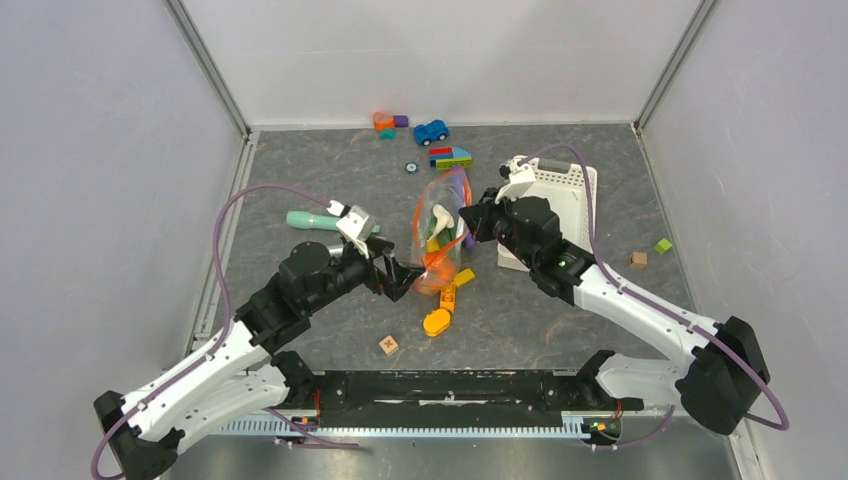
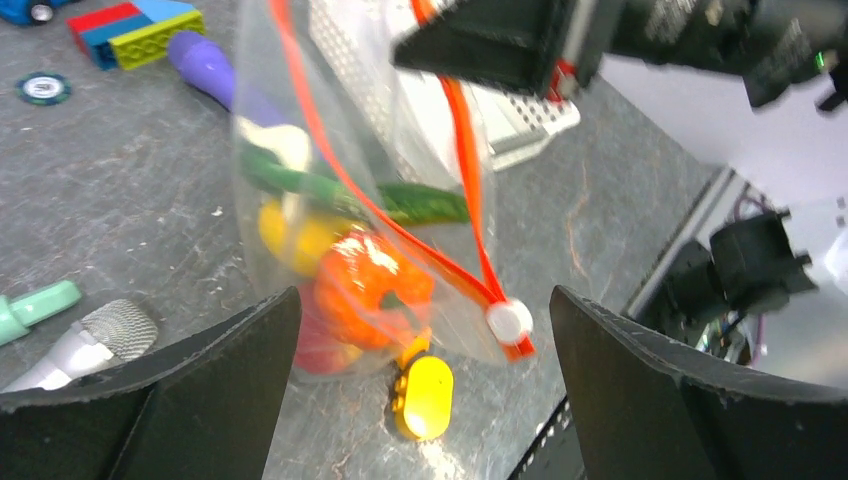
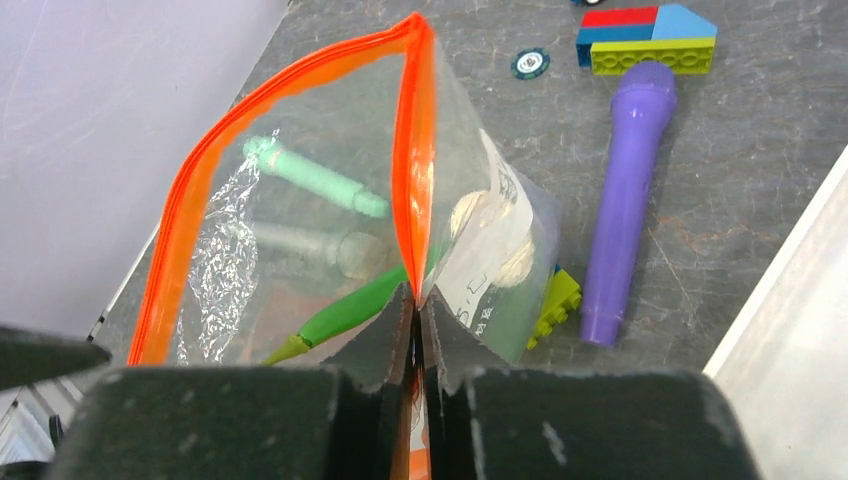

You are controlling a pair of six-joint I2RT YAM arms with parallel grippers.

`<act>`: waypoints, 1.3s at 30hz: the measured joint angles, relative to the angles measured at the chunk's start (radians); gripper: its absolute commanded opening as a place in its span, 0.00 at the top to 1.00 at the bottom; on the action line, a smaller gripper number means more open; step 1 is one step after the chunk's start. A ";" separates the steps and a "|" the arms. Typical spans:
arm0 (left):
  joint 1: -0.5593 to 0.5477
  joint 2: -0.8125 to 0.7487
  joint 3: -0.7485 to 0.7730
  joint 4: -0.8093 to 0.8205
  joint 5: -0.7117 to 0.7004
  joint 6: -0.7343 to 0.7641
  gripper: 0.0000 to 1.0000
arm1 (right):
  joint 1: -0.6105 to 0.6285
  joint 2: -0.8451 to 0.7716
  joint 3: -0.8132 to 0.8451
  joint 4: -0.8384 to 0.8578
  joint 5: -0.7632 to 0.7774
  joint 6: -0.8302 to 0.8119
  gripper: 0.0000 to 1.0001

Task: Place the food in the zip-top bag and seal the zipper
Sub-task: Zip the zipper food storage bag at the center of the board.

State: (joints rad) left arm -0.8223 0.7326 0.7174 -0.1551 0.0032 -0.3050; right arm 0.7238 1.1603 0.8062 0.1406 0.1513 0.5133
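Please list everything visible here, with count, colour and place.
zip-top bag: one, clear, table centre
zipper: one, orange-red, bag mouth
food: several, orange, yellow, green, white, inside bag
basket: one, white, right of bag
teal tool: one, left of bag
purple tool: one, beside bag
toy car: one, blue, far side
yellow-orange blocks: several, by bag's near end
far blocks: several, mixed colours, far side
small cubes: three, wooden and green, scattered
left gripper: open, at bag's near end
right gripper: shut on zipper

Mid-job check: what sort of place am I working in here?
Probably a robot test cell, not a kitchen: plain white walls box in a grey tabletop, scattered with a toy car and building blocks.
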 measured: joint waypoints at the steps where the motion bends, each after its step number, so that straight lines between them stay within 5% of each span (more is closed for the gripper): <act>1: 0.000 -0.010 -0.012 0.000 0.017 0.011 0.00 | 0.000 0.012 0.013 0.000 0.007 0.005 0.90; 10: -0.005 0.037 -0.097 0.063 0.108 0.084 0.00 | 0.000 0.044 0.039 0.004 0.095 0.047 0.93; 20: -0.016 0.145 -0.158 0.310 0.184 0.093 0.08 | 0.000 0.061 0.047 0.001 0.143 0.081 0.96; 39: -0.029 0.117 -0.231 0.428 0.122 0.097 0.98 | -0.005 0.062 0.047 -0.030 0.167 0.085 0.93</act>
State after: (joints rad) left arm -0.8516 0.8497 0.4866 0.2729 0.1257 -0.2077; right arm 0.7189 1.2221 0.8528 0.1104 0.3180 0.5980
